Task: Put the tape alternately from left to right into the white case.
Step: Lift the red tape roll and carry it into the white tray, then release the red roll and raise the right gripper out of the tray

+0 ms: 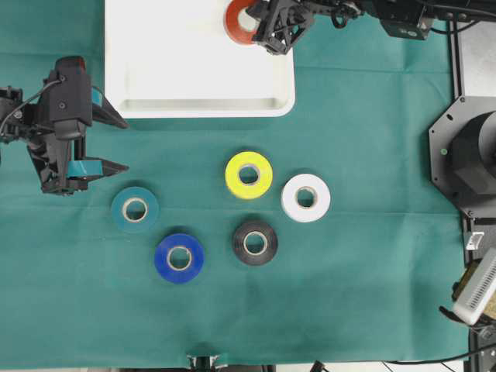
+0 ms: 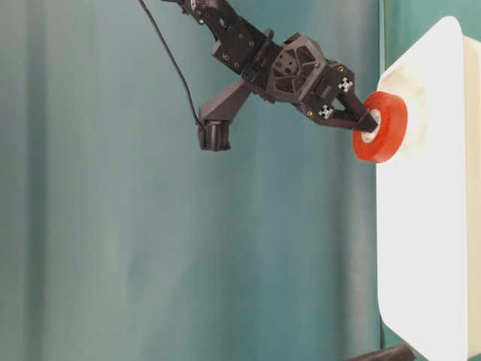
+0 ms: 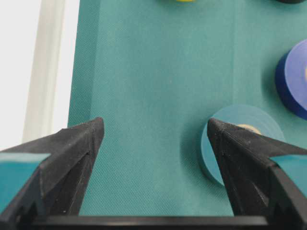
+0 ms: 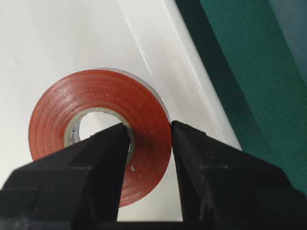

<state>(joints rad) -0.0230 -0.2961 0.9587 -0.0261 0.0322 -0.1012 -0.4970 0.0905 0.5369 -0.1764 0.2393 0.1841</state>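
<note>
The red-orange roll (image 1: 239, 22) is held by the right gripper (image 1: 260, 22) over the white case (image 1: 155, 70), near the case's far right corner; one finger is passed through the core and the other is set against the outer face, so the jaws are clamped on the roll's wall. Whether the roll is touching the case floor cannot be determined from the table-level view, where it appears slightly raised. The remaining five rolls are laid flat on the green cloth (image 1: 372, 294) in front of the case: the yellow roll (image 1: 249, 175) and the white roll (image 1: 305, 198) are positioned close together, the black roll (image 1: 255, 242) is placed below them, the blue roll (image 1: 179, 258) is located to its left, and the teal roll (image 1: 135, 209) is found just above the blue one. The left gripper (image 1: 116, 143) is held beside the case's near left corner with its jaws spread wide apart, nothing between them, the teal roll lying just beside one fingertip.
</note>
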